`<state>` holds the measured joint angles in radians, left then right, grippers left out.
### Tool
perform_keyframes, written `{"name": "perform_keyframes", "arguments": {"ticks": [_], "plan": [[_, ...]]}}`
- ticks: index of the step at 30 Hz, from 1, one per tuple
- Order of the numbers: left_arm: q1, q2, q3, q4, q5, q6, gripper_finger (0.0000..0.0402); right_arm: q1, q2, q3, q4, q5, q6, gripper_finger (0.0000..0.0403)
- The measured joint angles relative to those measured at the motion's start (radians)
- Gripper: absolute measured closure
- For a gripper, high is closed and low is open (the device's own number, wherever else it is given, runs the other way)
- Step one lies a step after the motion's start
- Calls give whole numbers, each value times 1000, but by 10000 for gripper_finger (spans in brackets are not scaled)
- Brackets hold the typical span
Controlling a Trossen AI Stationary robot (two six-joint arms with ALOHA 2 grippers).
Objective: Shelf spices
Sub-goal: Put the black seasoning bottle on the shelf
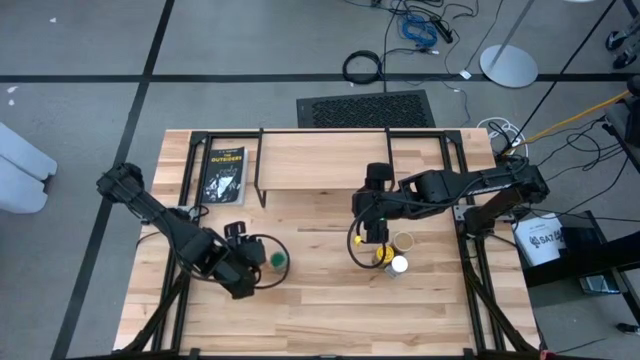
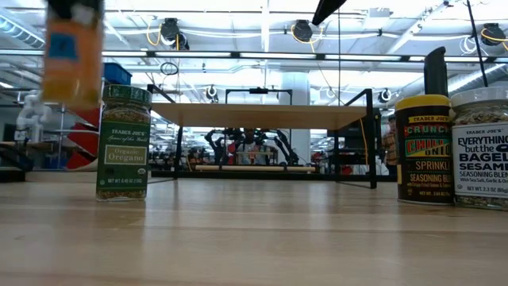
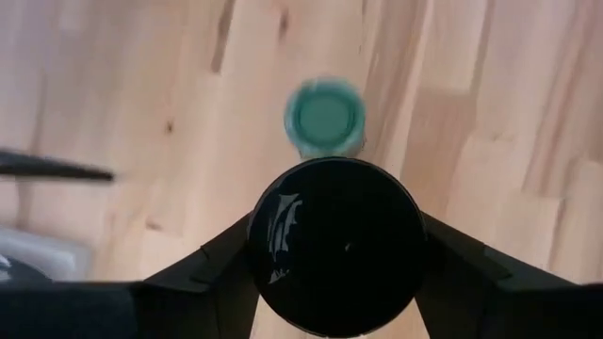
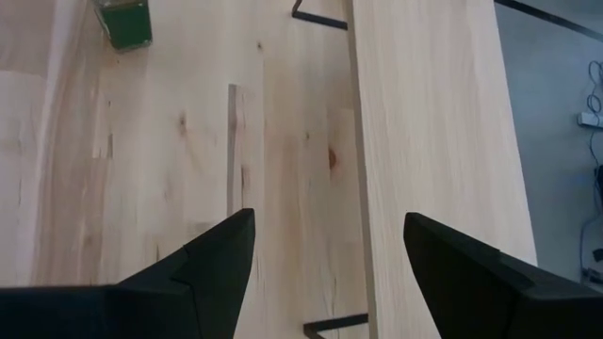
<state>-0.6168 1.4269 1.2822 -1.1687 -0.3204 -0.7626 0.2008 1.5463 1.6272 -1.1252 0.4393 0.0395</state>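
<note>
My left gripper (image 1: 250, 262) is shut on the dark-lidded orange jar (image 2: 71, 56), held up off the table beside the green-lidded jar (image 1: 277, 260), which stands on its base (image 2: 123, 143). My right gripper (image 1: 375, 240) hangs open (image 4: 330, 254) over bare tabletop and the shelf's front edge, behind the cluster of the yellow-lidded jar (image 1: 383, 256), the tan-lidded jar (image 1: 404, 240) and the white-lidded jar (image 1: 399, 264). These three stand on the table in front of the shelf (image 1: 345, 160). The shelf is a light plank on black rod legs (image 2: 262, 115). My left gripper pinches the orange jar between its two fingers (image 3: 221, 259), one on each side, coming from above and pointing down. The black lid (image 3: 339, 245) hides where the pads meet the jar. The jar hangs upright and lifted clear of the table (image 2: 71, 87).
A flat black packet with yellow lettering (image 1: 222, 172) lies left of the shelf. Bare tabletop (image 1: 320, 310) stretches along the near edge. Black frame rods run along the table's left and right sides (image 1: 470, 260). Nothing shows on the plank top in the right wrist view (image 4: 433, 141).
</note>
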Motion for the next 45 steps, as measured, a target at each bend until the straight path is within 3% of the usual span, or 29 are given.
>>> {"name": "perform_keyframes", "arguments": {"ticks": [14,29,45], "plan": [[141,-1,292,-149,-29,245,175,0,0,0,-40,0,2,142],[357,-1,514,-261,-15,572,175,4,0,0,-39,0,1,142],[605,-1,599,-293,131,922,175,4,0,0,-19,0,1,142]]}}
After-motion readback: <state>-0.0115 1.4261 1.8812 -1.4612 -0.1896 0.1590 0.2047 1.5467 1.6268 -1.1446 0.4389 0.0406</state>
